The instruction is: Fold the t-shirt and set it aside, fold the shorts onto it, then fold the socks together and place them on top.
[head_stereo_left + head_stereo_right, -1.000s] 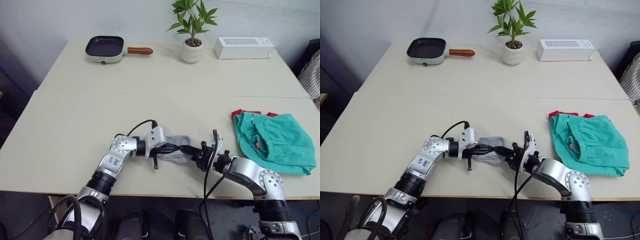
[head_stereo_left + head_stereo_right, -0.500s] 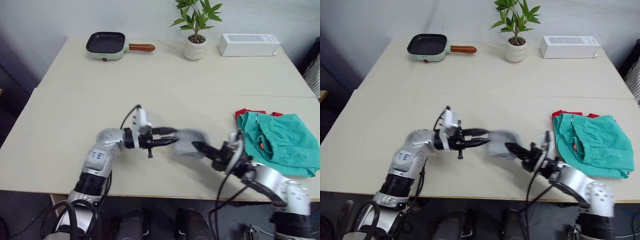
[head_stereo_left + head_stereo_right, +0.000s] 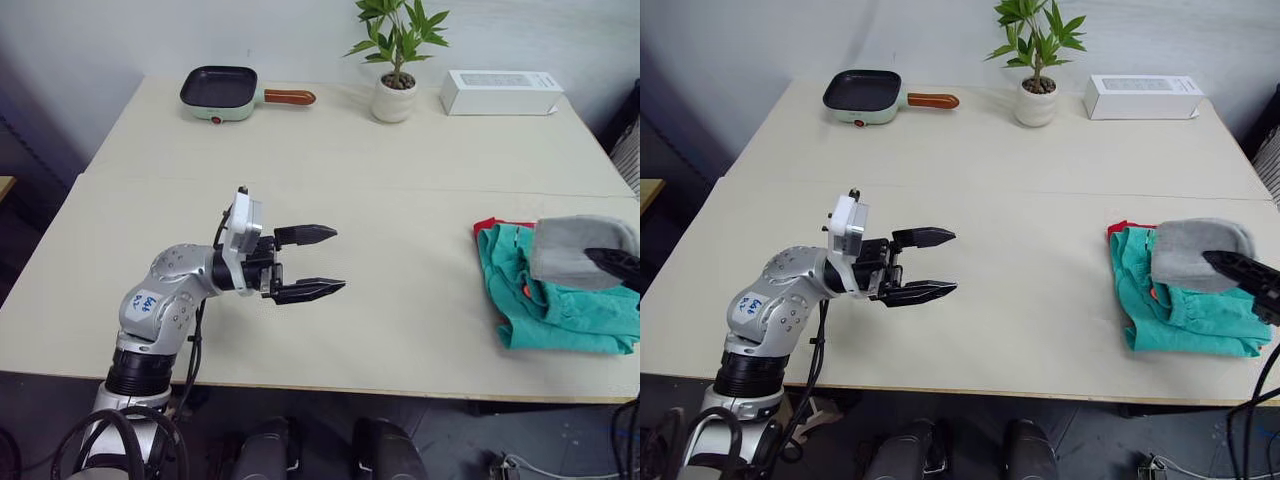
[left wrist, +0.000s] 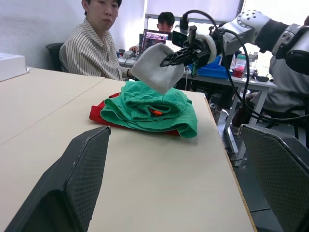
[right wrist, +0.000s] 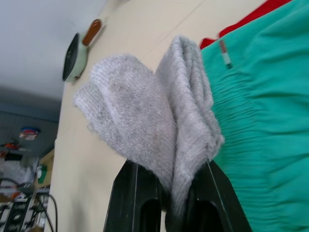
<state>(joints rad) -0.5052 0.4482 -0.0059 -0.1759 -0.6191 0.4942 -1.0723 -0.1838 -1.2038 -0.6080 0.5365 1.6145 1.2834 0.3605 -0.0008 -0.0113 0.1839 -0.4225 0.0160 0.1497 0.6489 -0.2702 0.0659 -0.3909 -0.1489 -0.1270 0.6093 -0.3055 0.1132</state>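
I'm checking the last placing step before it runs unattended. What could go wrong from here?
The right gripper holds the folded socks in the air above the shorts, so released from there they may unfold. The pile lies near the table's right edge, so socks set off-centre might slide onto the floor. Lowering too far could drag the shorts off the t-shirt.

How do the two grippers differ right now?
The left gripper is open and holds nothing; the right gripper is shut on the socks. The left gripper hangs over bare table near the middle; the right gripper is over the shorts at the table's right end. Both have two black fingers.
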